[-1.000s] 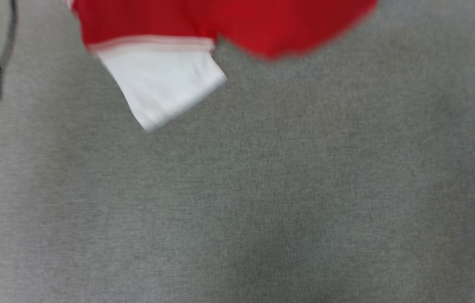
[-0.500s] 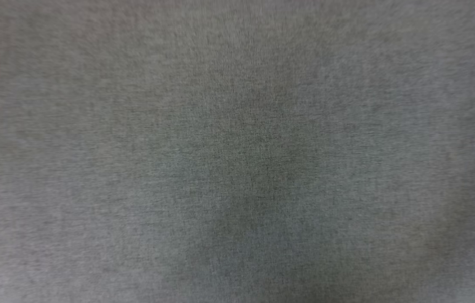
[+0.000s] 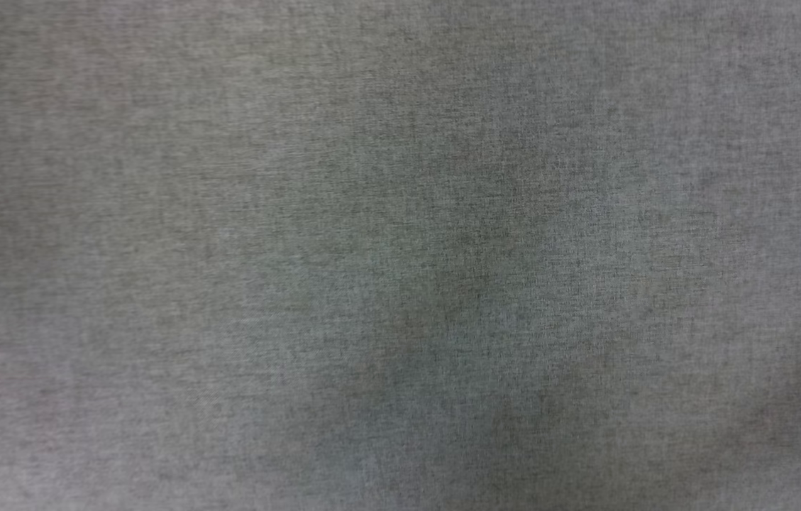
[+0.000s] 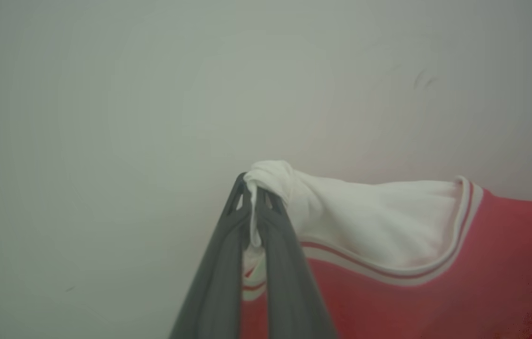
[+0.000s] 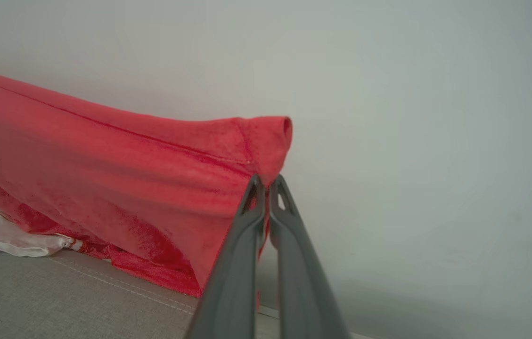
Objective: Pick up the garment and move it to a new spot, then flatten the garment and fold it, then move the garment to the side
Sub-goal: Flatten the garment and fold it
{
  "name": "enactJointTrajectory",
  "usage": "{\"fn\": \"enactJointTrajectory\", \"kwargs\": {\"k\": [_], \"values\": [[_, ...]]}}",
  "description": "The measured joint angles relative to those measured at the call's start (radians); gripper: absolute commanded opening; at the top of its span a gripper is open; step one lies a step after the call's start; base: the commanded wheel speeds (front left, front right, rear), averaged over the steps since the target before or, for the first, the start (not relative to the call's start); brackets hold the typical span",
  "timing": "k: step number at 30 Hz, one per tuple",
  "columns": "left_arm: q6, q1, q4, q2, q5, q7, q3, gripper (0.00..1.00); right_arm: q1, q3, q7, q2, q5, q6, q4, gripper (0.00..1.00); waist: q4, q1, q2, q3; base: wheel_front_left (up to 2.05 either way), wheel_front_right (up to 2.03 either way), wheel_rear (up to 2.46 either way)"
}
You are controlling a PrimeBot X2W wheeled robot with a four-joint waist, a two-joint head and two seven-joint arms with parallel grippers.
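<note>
You have the shirt strung between both arms. Your left gripper is clamped on a bunched white sleeve, and your right gripper is pinched tight on a red hem corner. Its long axis runs gripper to gripper: the cloth leads right in the left wrist view and left in the right wrist view, so each arm owns one end. It hangs before a pale wall, with its low edge trailing on the grey cover. I'd judge both ends must come down evenly. A second ago the head view caught red cloth and a sleeve at its top; now it looks at grey cover, the camera having shifted.
</note>
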Motion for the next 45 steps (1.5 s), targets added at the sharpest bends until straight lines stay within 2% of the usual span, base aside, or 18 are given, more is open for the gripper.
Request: {"fn": "enactJointTrajectory", "kwargs": {"k": [7, 13, 17, 24, 27, 32, 36, 38, 41, 45], "values": [[-0.043, 0.154, 0.031, -0.023, -0.047, -0.052, 0.013, 0.00, 0.134, 0.089, -0.038, -0.028, 0.074, 0.000, 0.025, 0.00, 0.018, 0.0000, 0.0000, -0.056, 0.00, 0.00, 0.00], [-0.065, 0.453, 0.017, -0.040, -0.082, -0.073, 0.017, 0.00, 0.412, 0.154, -0.070, -0.065, 0.136, 0.000, -0.028, 0.00, 0.027, -0.0001, 0.0000, -0.176, 0.00, 0.00, 0.00], [-0.059, 0.693, -0.043, -0.053, -0.110, -0.081, 0.029, 0.00, 0.631, 0.171, -0.066, -0.087, 0.161, 0.000, -0.102, 0.00, 0.033, -0.0002, 0.0000, -0.273, 0.00, 0.00, 0.00], [0.015, 1.115, -0.245, -0.052, -0.137, -0.082, 0.072, 0.00, 0.988, 0.105, -0.017, -0.109, 0.168, 0.000, -0.250, 0.00, 0.040, -0.0003, 0.0000, -0.438, 0.00, 0.00, 0.00], [0.060, 1.284, -0.342, -0.053, -0.158, -0.077, 0.084, 0.00, 1.136, 0.044, 0.031, -0.111, 0.164, 0.001, -0.319, 0.00, 0.044, -0.0004, 0.0000, -0.501, 0.00, 0.00, 0.00], [0.140, 1.505, -0.524, -0.038, -0.179, 0.001, 0.081, 0.00, 1.393, -0.103, 0.134, -0.103, 0.152, 0.001, -0.461, 0.00, 0.057, -0.0005, 0.0001, -0.584, 0.00, 0.00, 0.00], [0.211, 1.659, -0.656, -0.012, -0.203, 0.073, 0.089, 0.00, 1.589, -0.234, 0.244, -0.043, 0.128, 0.001, -0.593, 0.00, 0.072, -0.0005, 0.0000, -0.629, 0.00, 0.00, 0.00], [0.265, 1.759, -0.763, 0.007, -0.231, 0.132, 0.104, 0.00, 1.730, -0.333, 0.350, 0.033, 0.093, 0.002, -0.719, 0.00, 0.084, -0.0006, 0.0000, -0.654, 0.00, 0.00, 0.00], [0.292, 1.806, -0.828, 0.027, -0.239, 0.169, 0.110, 0.00, 1.790, -0.378, 0.410, 0.076, 0.062, 0.001, -0.802, 0.00, 0.089, -0.0005, 0.0000, -0.663, 0.00, 0.00, 0.00], [0.298, 1.800, -0.868, 0.050, -0.238, 0.199, 0.108, 0.00, 1.786, -0.402, 0.451, 0.104, 0.034, 0.001, -0.849, 0.00, 0.086, -0.0004, 0.0000, -0.661, 0.00, 0.00, 0.00]]}}
